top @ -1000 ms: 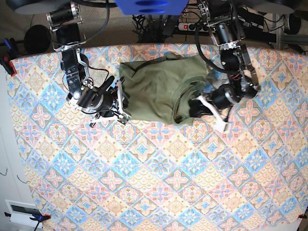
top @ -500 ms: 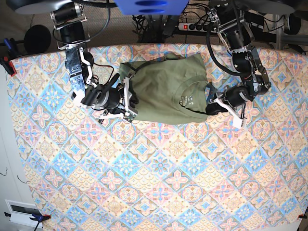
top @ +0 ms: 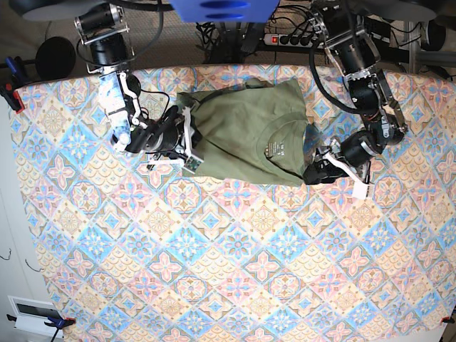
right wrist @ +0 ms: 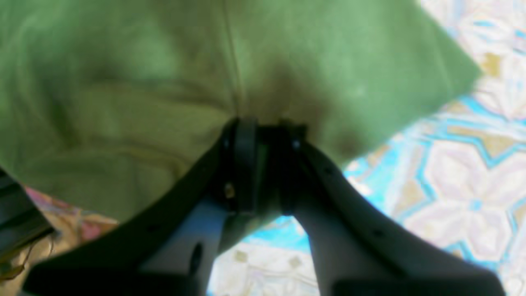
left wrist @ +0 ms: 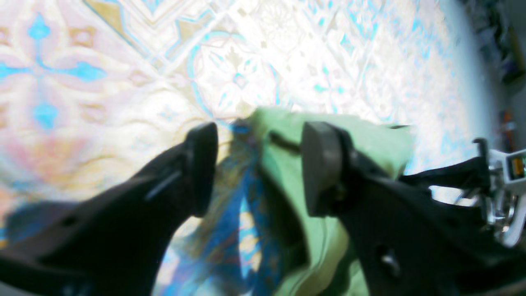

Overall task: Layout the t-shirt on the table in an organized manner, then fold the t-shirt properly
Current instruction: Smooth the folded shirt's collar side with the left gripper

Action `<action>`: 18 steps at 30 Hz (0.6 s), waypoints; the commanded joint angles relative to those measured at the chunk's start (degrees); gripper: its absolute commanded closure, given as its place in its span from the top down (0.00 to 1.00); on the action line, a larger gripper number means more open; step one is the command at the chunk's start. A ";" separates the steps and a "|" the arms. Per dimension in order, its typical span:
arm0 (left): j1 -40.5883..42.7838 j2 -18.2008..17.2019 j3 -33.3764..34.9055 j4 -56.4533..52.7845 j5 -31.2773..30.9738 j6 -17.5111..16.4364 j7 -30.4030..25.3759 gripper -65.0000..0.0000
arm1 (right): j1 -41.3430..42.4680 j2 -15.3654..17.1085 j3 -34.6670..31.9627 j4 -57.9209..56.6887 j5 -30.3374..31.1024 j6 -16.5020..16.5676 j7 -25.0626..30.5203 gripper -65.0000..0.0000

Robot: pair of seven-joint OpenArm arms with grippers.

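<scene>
my left gripper [left wrist: 259, 164]: jaws spread, t-shirt [top: 246, 132] edge lying between them, unpinched | my right gripper [right wrist: 263, 135]: pinching the t-shirt's opposite edge, cloth bunched just ahead | t-shirt on table [top: 235, 271], spanning between both grippers

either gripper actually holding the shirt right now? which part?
Right gripper is shut on the t-shirt, pinching its edge at the end away from the collar. Left gripper stands open at the collar end, holding nothing.

The t-shirt [top: 246, 132] is soft matt cloth, the table [top: 235, 278] cover printed fabric, each hand [left wrist: 257, 164] matt black plastic.
</scene>
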 commanded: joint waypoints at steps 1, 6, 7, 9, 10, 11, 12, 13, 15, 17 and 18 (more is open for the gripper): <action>-0.80 -0.77 -0.13 2.90 -1.54 -0.38 -1.12 0.51 | 0.75 0.06 -0.06 1.05 0.77 0.17 0.51 0.14; 5.97 -0.33 1.28 16.00 -4.00 -0.55 2.05 0.46 | -1.45 0.06 0.11 3.33 0.77 0.17 0.51 0.14; 6.94 -0.33 2.33 17.67 -4.79 -0.55 2.14 0.45 | -1.45 0.06 0.11 4.04 0.77 0.17 0.42 0.14; 9.13 -0.33 4.70 20.75 -6.64 -0.55 2.14 0.41 | -1.36 0.06 0.11 5.71 0.77 0.17 0.33 0.14; 10.10 -0.33 5.76 21.71 -6.99 -0.55 2.14 0.40 | -1.36 0.06 0.11 6.68 0.77 0.17 0.33 0.14; 10.72 -0.33 6.90 21.80 -7.08 -0.55 2.05 0.39 | -1.36 0.06 0.11 7.47 0.77 0.17 0.33 0.14; 11.07 -0.33 7.78 21.54 -6.99 -0.47 2.05 0.39 | -1.36 0.06 0.11 8.08 0.77 0.17 0.33 0.14; 11.33 -0.33 8.48 20.83 -6.99 -0.47 1.87 0.38 | -1.27 0.06 0.11 8.43 0.77 0.17 0.33 0.14; 11.60 -0.33 11.03 17.85 -6.90 -0.29 0.82 0.38 | -1.10 0.06 0.20 8.70 0.77 0.17 0.42 0.14; 12.47 -0.77 13.76 14.51 -6.82 -0.20 0.38 0.38 | -1.01 0.06 0.55 8.87 0.77 0.17 0.51 0.14; 13.18 -0.86 14.90 13.27 -6.11 -0.20 0.38 0.38 | -1.01 0.06 1.26 8.87 0.77 0.17 0.51 0.14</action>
